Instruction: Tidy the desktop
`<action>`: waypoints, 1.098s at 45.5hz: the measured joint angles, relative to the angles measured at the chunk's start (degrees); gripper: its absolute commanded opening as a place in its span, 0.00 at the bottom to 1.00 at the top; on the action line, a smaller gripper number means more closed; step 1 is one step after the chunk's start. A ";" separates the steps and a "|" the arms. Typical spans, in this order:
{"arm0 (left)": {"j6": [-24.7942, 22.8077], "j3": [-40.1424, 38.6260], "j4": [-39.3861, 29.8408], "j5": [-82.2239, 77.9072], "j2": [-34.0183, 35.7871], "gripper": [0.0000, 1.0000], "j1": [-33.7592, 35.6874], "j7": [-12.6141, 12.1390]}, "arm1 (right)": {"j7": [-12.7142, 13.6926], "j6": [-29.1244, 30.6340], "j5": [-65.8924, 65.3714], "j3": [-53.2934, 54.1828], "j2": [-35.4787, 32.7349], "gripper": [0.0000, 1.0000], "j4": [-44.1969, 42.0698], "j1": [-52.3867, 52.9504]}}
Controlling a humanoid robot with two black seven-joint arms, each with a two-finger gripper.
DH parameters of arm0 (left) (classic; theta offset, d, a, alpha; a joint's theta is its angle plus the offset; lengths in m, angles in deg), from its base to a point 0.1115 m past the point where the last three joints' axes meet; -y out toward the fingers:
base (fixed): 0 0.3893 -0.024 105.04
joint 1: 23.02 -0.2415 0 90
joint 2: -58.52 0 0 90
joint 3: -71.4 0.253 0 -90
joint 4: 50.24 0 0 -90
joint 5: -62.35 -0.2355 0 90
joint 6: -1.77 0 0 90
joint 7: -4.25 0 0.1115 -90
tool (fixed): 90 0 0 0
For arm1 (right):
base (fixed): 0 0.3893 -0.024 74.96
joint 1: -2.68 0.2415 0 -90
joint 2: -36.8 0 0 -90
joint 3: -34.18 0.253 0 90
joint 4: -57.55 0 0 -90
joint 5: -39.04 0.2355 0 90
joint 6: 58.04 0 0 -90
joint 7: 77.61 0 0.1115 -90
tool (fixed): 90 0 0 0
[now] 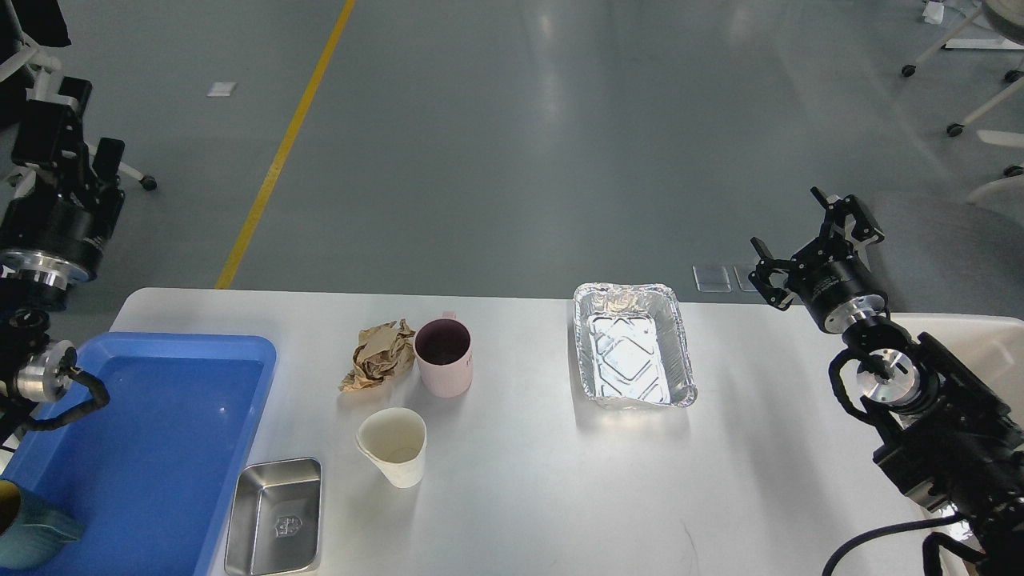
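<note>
The white desktop holds a crumpled brown paper ball, a pink mug touching it, a white paper cup, a small steel tray and an empty foil tray. My left gripper is open and empty, raised beyond the table's far left corner, above the floor. My right gripper is open and empty, just past the table's far right edge, to the right of the foil tray.
A blue plastic tray lies at the left edge with a teal cup in its near corner. An off-white bin stands at the right behind my right arm. Chairs stand on the floor at far left and far right.
</note>
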State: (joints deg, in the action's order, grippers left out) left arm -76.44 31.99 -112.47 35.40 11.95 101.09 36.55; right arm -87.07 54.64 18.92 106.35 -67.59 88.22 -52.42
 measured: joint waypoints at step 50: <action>-25.20 13.70 -36.87 -17.40 54.54 0.95 1.31 -2.83 | -0.03 0.09 -0.09 -0.10 0.62 1.00 0.09 -0.82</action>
State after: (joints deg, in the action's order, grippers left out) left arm -101.65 45.69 -149.33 17.99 66.49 102.40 33.72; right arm -87.09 54.73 18.83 106.25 -66.97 88.32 -53.24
